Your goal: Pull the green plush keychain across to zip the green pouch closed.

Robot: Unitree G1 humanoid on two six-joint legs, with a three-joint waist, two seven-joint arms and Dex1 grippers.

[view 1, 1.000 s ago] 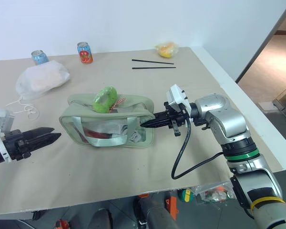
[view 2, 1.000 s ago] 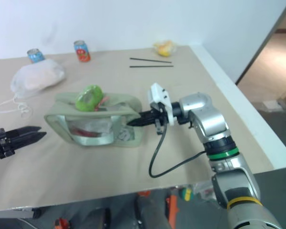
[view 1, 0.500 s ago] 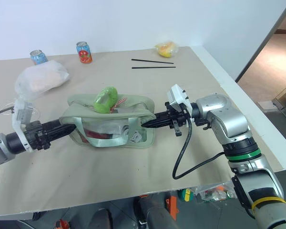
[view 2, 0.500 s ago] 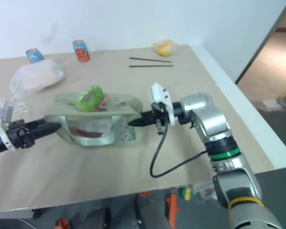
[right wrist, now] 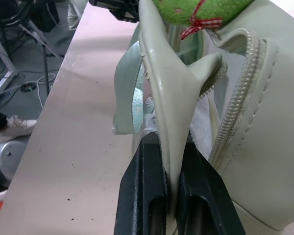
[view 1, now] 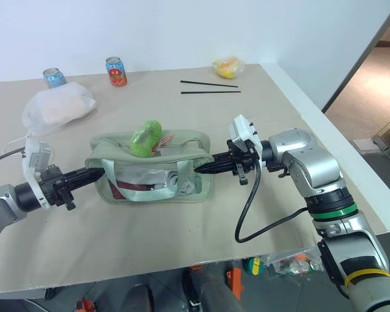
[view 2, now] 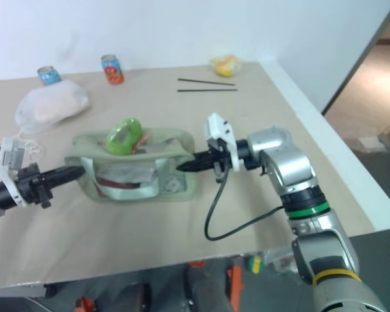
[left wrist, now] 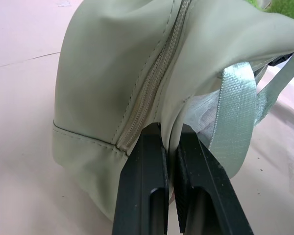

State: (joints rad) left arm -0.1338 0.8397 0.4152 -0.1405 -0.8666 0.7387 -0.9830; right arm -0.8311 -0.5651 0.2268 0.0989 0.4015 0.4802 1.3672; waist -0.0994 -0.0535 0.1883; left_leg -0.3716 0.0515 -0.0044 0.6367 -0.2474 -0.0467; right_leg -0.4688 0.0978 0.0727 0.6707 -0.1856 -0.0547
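We've got the left gripper point(view 1: 101, 172) pinching one end of the green pouch point(view 1: 153, 172), the right gripper point(view 1: 196, 169) pinching the other, and the green plush keychain point(view 1: 145, 137) sitting on top.

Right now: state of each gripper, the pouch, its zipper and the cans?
left gripper: shut on green pouch end fabric
right gripper: shut on the pouch's other end
zipper: open at the right gripper's end
green plush keychain: resting on top of pouch
two cans: upright
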